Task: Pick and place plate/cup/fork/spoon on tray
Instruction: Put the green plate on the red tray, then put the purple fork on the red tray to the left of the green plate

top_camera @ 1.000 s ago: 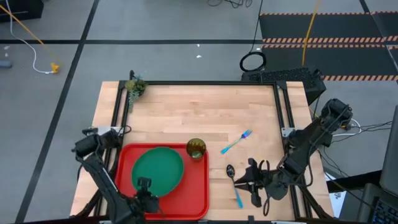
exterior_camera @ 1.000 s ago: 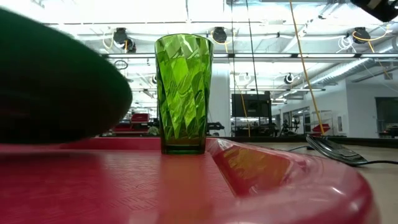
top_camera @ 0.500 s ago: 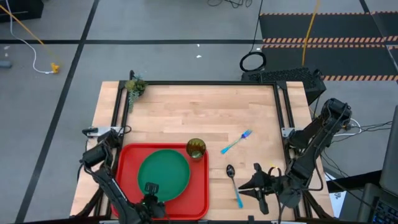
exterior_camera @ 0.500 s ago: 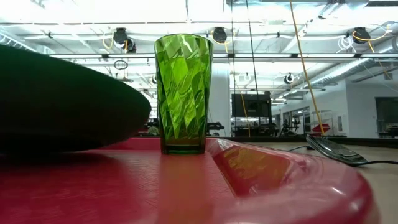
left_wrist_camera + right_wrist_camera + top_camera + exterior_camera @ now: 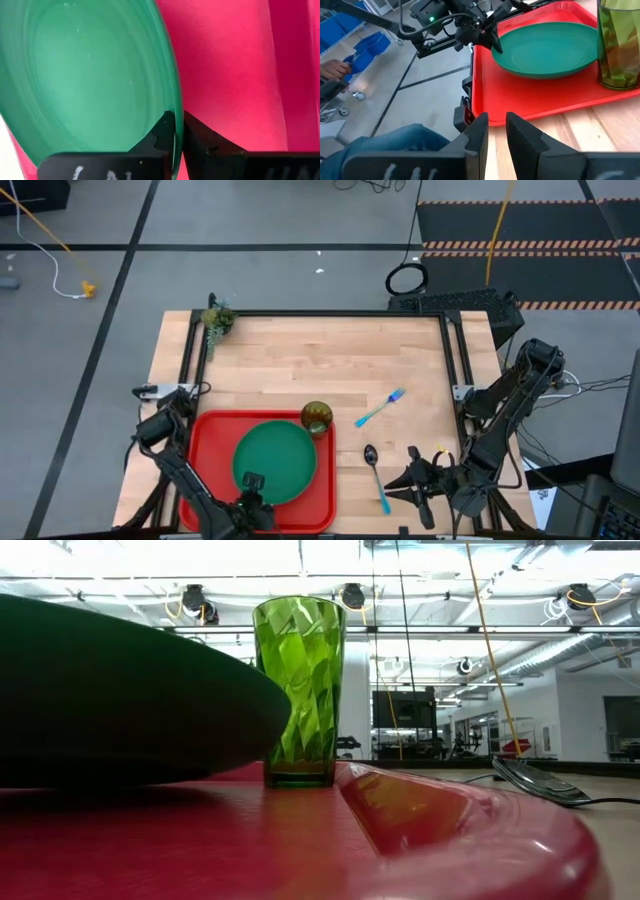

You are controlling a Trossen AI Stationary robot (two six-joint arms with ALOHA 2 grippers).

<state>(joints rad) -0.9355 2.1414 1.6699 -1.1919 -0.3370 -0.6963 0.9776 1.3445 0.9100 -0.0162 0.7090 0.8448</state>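
Plate (image 5: 275, 461) in left hand (image 5: 252, 481), over tray (image 5: 205, 435)

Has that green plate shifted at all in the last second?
Yes. The plate has slid rightward across the tray, closer to the cup.

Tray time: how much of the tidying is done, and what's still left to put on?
Done: the cup stands in a corner of the tray. In hand: the left gripper pinches the plate's rim over the tray. Left: the fork and spoon lie on the table; the right gripper hovers empty beside the spoon.
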